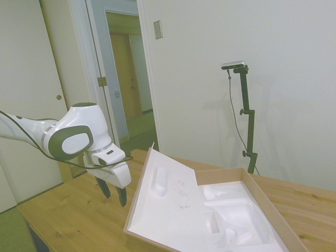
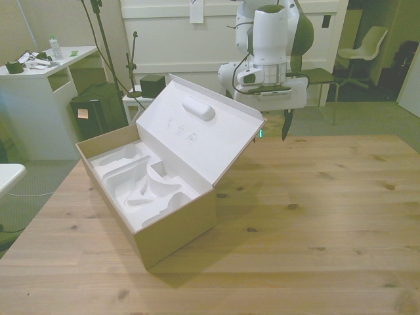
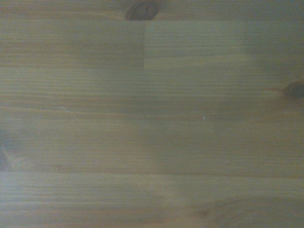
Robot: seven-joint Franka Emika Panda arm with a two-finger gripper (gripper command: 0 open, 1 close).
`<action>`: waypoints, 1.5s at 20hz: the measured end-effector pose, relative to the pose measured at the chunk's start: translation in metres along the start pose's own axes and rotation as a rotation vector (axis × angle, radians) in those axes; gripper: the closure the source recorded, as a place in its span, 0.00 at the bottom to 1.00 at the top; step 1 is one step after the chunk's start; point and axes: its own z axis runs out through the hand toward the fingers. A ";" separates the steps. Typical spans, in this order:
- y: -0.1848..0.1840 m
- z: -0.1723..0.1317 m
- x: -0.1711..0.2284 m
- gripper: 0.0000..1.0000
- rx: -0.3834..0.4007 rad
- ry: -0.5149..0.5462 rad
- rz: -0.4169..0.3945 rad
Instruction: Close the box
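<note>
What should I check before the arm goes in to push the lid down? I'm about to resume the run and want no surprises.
1. Lid open and propped up at a tilt: ok, ready to push.
2. Gripper clear of the box: ok, it hangs apart, behind the lid's outer side.
3. Gripper empty: ok, nothing between the fingers.
4. Foam insert free of loose things that could block the lid: ok, recesses look empty.
5. Table under the wrist bare: ok.
6. Hinge condition: cannot tell.
</note>
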 end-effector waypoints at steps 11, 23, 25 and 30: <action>0.036 -0.028 0.030 0.00 0.063 0.022 0.099; 0.197 -0.120 0.157 0.00 0.241 0.158 0.430; 0.214 -0.126 0.173 0.00 0.249 0.203 0.476; 0.238 -0.135 0.207 0.00 0.259 0.293 0.547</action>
